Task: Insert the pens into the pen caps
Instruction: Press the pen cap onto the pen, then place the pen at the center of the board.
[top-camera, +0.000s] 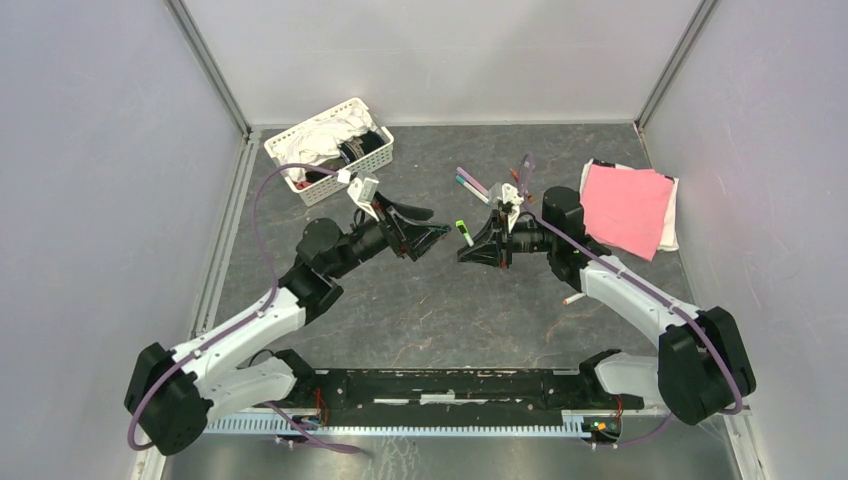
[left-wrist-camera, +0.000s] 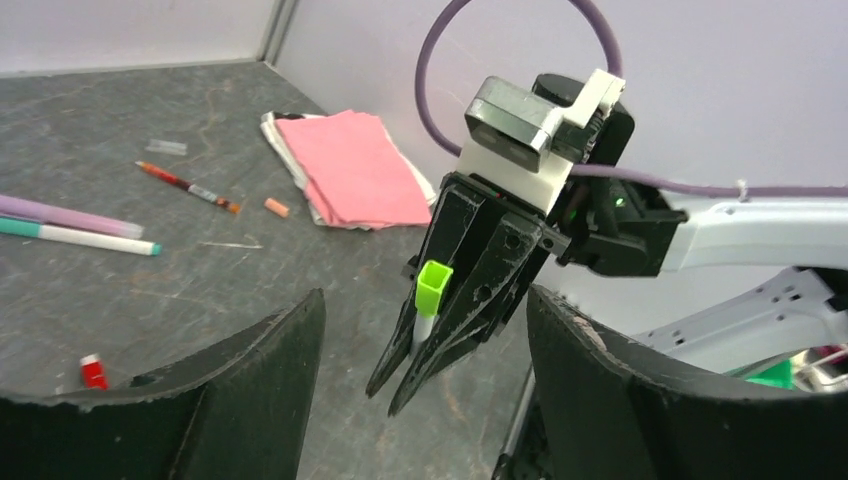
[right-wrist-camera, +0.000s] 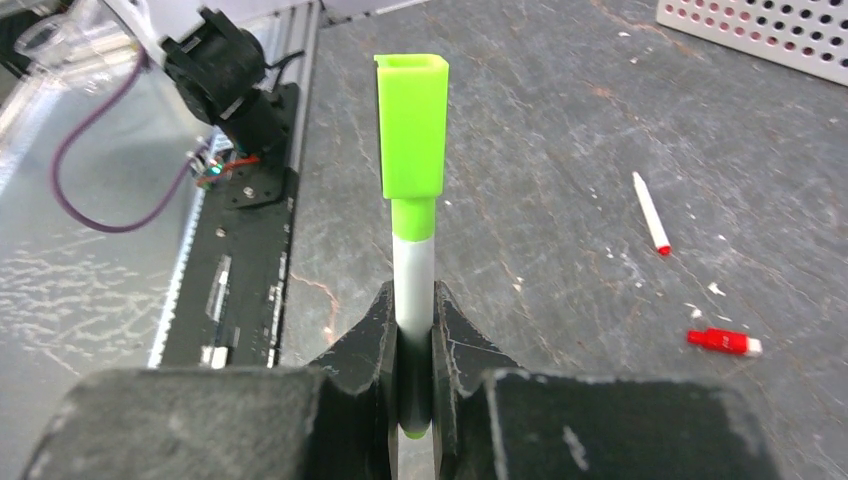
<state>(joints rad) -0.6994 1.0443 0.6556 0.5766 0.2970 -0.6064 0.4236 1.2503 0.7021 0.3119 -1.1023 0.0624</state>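
Note:
My right gripper (right-wrist-camera: 412, 300) is shut on the white barrel of a green pen (right-wrist-camera: 413, 265), holding it above the table. A lime green pen cap (right-wrist-camera: 412, 125) sits on the pen's free end, with a short green collar showing under it. In the left wrist view the same cap (left-wrist-camera: 433, 288) points at the camera between my left fingers (left-wrist-camera: 270, 380), which stand wide apart with nothing touching them. From above, my left gripper (top-camera: 432, 232) is open and just left of the capped pen (top-camera: 464, 232). Purple (left-wrist-camera: 65, 215) and teal (left-wrist-camera: 80, 237) pens lie together on the table.
A red-brown pen (left-wrist-camera: 188, 186), an orange cap (left-wrist-camera: 276, 207) and a red cap (left-wrist-camera: 93, 371) lie loose on the table. A red-tipped white pen (right-wrist-camera: 650, 212) lies near another view of the red cap (right-wrist-camera: 722, 341). The pink cloth (top-camera: 625, 208) is at back right, a white basket (top-camera: 330, 150) at back left.

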